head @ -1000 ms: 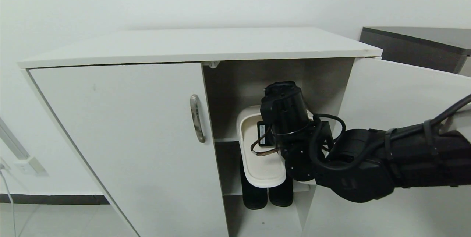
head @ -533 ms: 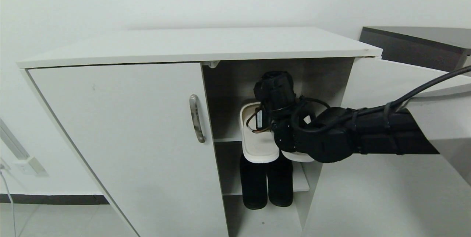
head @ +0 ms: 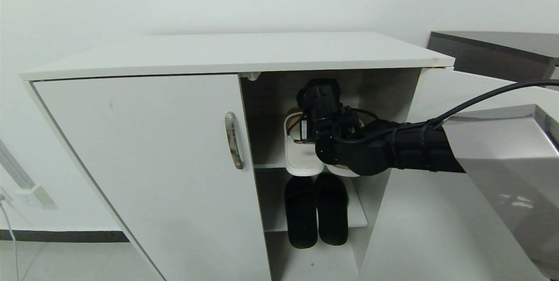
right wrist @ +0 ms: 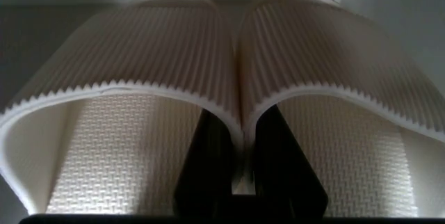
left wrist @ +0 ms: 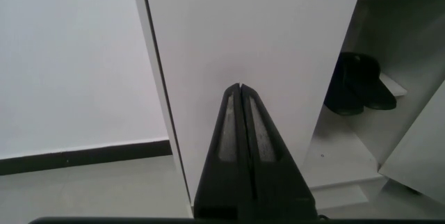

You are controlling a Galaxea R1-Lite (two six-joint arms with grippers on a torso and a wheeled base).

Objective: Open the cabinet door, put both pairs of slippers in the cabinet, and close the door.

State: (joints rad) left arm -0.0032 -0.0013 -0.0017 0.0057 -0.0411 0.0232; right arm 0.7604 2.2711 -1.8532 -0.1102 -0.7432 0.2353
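Cabinet: a low white cabinet [head: 236, 54] with two doors; its closed left door [head: 144, 163] carries an upright brushed-metal handle [head: 234, 140], and the right door [head: 419, 228] stands swung wide open, cut off by the picture's edge
Cream slippers: the pair of cream ribbed-strap foam slippers [head: 303, 159] sits side by side at the upper shelf [head: 266, 165], toes pointing inward, heels poking just past the shelf's front edge; whether the soles rest on the board cannot be told
Right gripper: the right gripper [right wrist: 240, 123] is clamped on the two touching inner strap edges of the cream pair [right wrist: 160, 64], one dark finger [right wrist: 205, 154] under each strap; in the head view the black wrist [head: 323, 102] hides the fingers and most of the right-hand slipper
Black slippers: a pair of black slippers [head: 316, 211] lies side by side on the lower shelf [head: 273, 224], heels overhanging its front; the left wrist view catches them [left wrist: 358, 85] partly behind the closed door's edge
Left gripper: the left gripper [left wrist: 240, 95] has its fingers pressed together on nothing, low before the closed door
Beside: a dark grey unit [head: 493, 54] stands to the right, cut off
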